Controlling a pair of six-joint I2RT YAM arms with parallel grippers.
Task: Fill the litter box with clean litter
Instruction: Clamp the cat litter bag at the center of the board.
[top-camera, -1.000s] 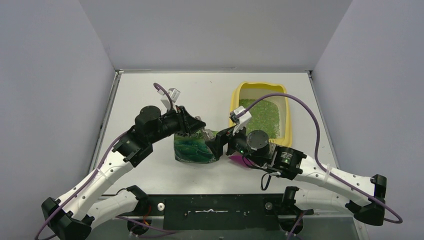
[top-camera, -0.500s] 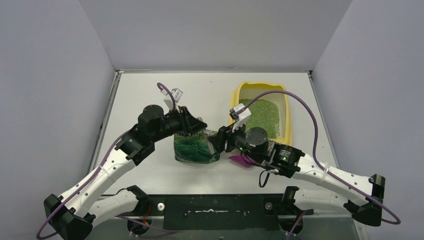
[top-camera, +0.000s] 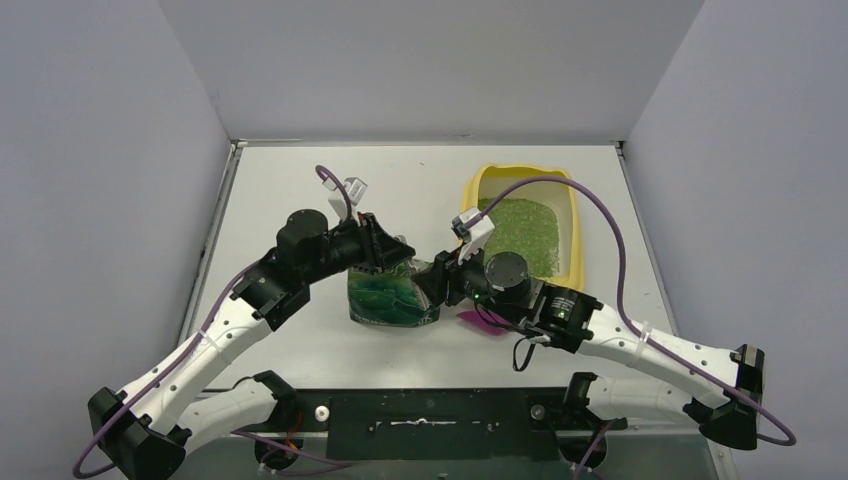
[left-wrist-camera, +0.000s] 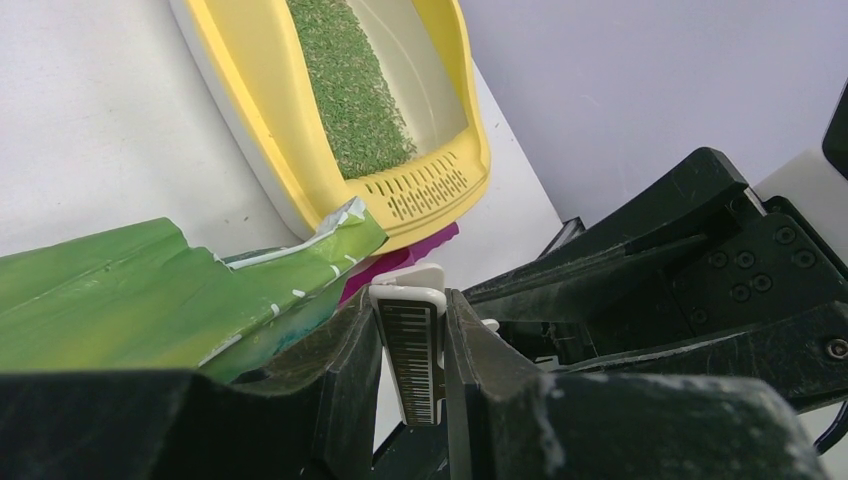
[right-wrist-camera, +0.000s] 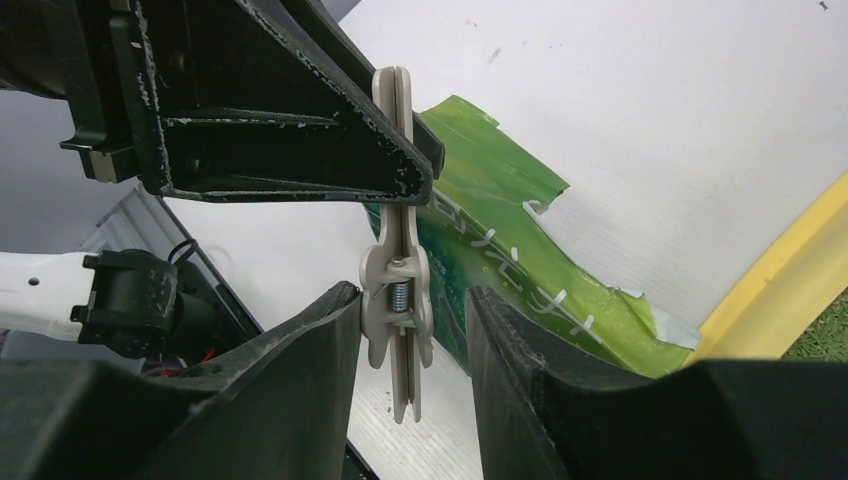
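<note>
Green bag, clip, scoop cluster near litter box.

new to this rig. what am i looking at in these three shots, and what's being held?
These are two robot arms bolted at the near edge of a white table. The wide picture comes from a fixed camera above and behind them, with the left arm on the left and the right arm on the right. The other two pictures come from a small camera on each wrist, so the black shapes at the bottom are that arm's own jaws.

On the table are a yellow litter box partly filled with green litter, a green bag and a magenta scoop.

The left jaws are shut on a beige spring clip. The right jaws stand open on either side of its spring end.
</note>
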